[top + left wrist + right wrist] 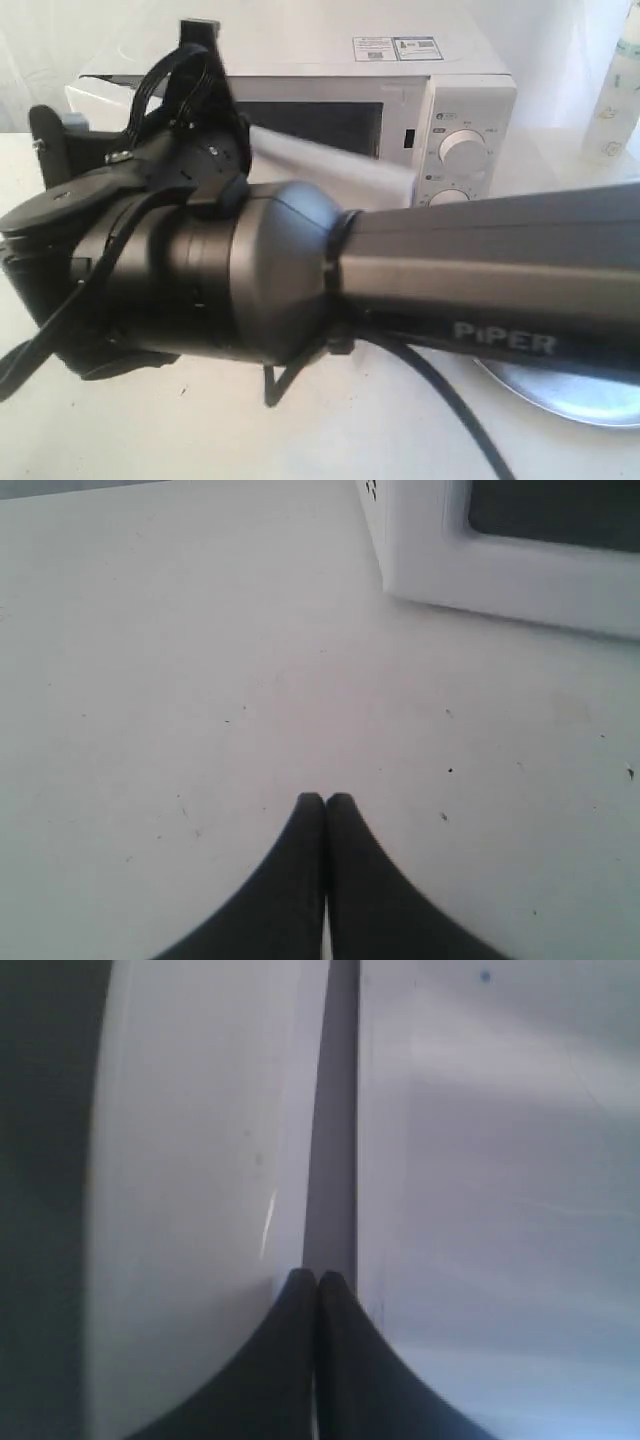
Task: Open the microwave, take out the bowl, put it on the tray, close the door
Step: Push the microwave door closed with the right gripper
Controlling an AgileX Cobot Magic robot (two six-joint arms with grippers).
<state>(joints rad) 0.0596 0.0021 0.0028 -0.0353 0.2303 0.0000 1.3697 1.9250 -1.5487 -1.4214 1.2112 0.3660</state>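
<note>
Right wrist view: the right tool [317, 1278] is fully closed, tips together, nothing held. The tips sit at the mouth of a dark slot [340, 1110] between two white faces. The slot's long axis runs straight on from the line where the fingers meet. I take it for the gap at the door's handle, but that is not confirmed.

Exterior view: the right arm [480, 260] reaches across to the left in front of the microwave [300, 62] and hides most of it. The tray [580, 400] lies near right.

Left wrist view: the left tool [325, 800] is closed and empty over the bare surface [200, 630], apart from the microwave's corner. The door [530, 565] looks partly open. The bowl is not visible.

Judgement: the right arm is the nearer one, so the opening pull falls to it.
</note>
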